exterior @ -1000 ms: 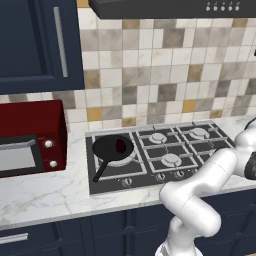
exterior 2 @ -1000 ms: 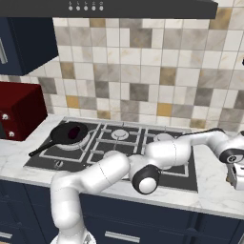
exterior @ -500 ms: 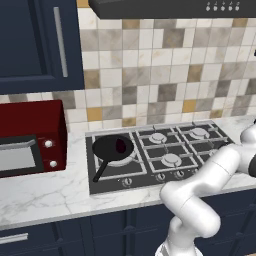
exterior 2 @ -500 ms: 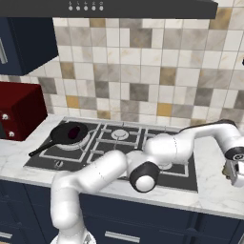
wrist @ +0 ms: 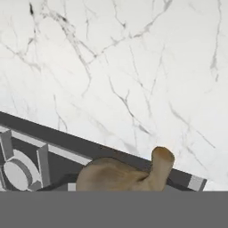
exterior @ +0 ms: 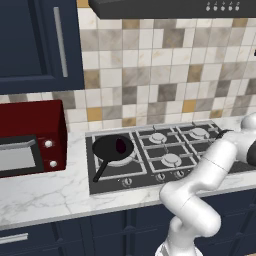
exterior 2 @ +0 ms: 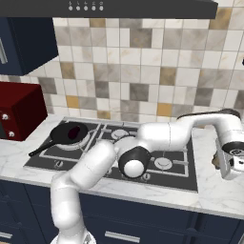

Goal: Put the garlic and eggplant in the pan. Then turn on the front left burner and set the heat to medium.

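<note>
Hand (exterior 2: 220,161) sits off the cooktop's right edge, over the marble surface (wrist: 133,58), jaws drawn narrow around a tan garlic bulb (wrist: 122,174); in hand view the bulb w/ stubby stem lies at the cooktop (exterior: 160,150) rim. Pan (exterior: 113,148) rests on front left burner (exterior: 120,159), far left of cooktop. Eggplant (exterior: 120,146) inside pan. Red microwave (exterior: 30,137) left of cooktop.

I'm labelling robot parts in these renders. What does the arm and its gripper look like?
The arm is glossy white, built of rounded tubular links, with a dark, black-capped round joint at the elbow. The gripper is a blocky white-and-dark hand. No cables or markings are visible.
</note>
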Tool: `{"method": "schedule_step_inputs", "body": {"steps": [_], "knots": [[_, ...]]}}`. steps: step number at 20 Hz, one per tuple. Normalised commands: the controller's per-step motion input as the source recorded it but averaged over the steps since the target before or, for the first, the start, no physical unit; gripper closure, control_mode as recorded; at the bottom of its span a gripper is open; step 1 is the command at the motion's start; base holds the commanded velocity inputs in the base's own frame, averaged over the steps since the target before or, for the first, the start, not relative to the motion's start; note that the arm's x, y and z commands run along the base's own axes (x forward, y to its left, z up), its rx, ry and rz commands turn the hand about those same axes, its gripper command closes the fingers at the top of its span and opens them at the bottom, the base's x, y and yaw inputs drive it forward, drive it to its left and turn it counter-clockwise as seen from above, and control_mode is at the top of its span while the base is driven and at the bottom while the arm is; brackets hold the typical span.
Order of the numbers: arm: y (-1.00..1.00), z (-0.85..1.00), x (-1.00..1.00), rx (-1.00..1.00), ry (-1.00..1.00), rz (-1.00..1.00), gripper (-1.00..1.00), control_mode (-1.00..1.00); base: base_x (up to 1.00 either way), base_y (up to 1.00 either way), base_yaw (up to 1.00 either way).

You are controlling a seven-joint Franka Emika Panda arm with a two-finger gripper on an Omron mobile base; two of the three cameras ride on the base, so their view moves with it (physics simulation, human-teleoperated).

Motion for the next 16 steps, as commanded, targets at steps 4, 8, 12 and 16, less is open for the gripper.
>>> {"method": "schedule_step_inputs", "body": {"steps": [4, 8, 12, 16], "knots": [[1.0, 0.31, -0.01, -0.13, -0.18, 0.0, 1.0, -1.0, 0.0, 0.0, 0.0], [1.0, 0.25, 0.0, -0.12, -0.15, 0.0, 1.0, -1.0, 0.0, 0.0, 0.0], [1.0, 0.13, 0.0, -0.1, -0.11, 0.0, 1.0, -1.0, 0.0, 0.0, 0.0], [1.0, 0.17, 0.0, -0.11, -0.06, 0.01, 1.0, -1.0, 0.0, 0.0, 0.0]]}}
